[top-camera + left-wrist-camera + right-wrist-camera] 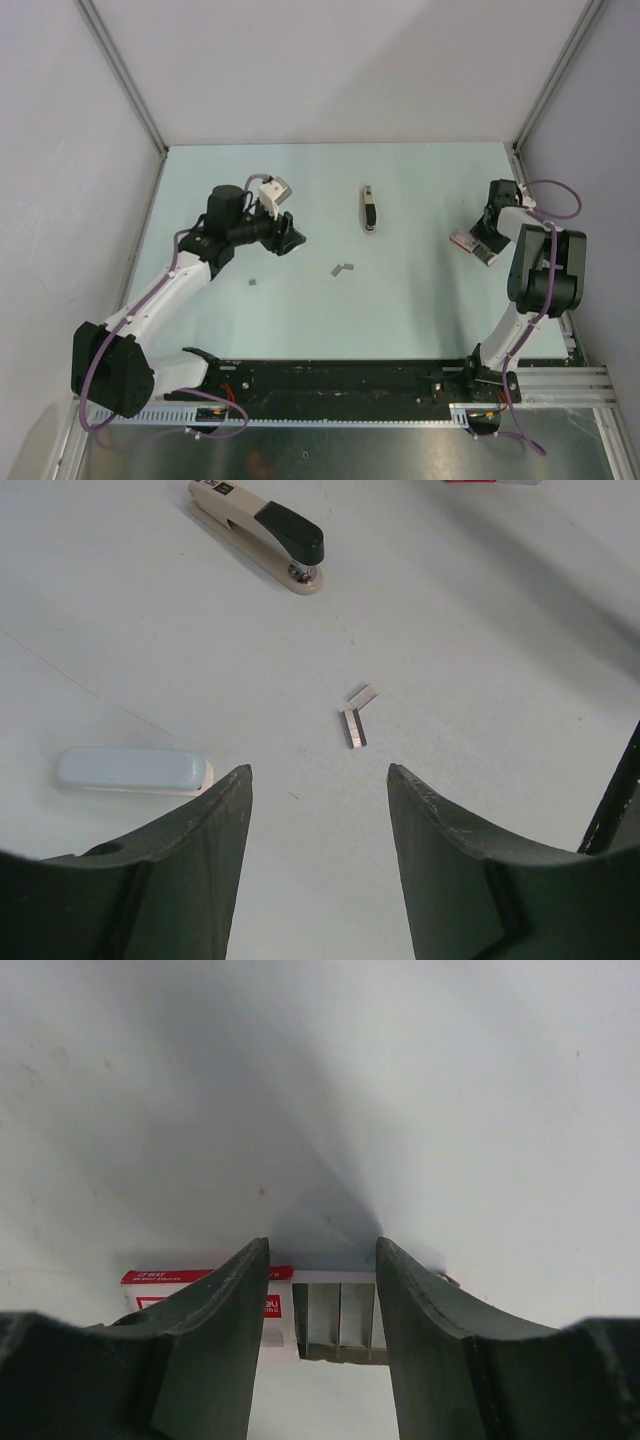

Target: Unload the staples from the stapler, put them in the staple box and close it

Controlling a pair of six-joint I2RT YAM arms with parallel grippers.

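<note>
A: Top view first. One stapler [369,210] lies alone, upper centre of the table [420,300].

B: Just below it are the staples [343,268], a small bent pair, with one more grey bit [253,283] off to the left. The left gripper [288,238] is left of the stapler. The right gripper [482,232] is at the right edge, over a single red-and-white box [472,246].

A: Left wrist now: jaws wide apart, nothing between them! Two staple pieces form a V at centre frame. The stapler is upper left, and there's one pale blue oblong [130,770] lower left.

B: Right wrist: jaws spread here too, with the box under the gap at the bottom of frame. I can't tell whether the fingers touch it. Its open end shows grey strips [340,1315] packed inside, about three of them.
</note>
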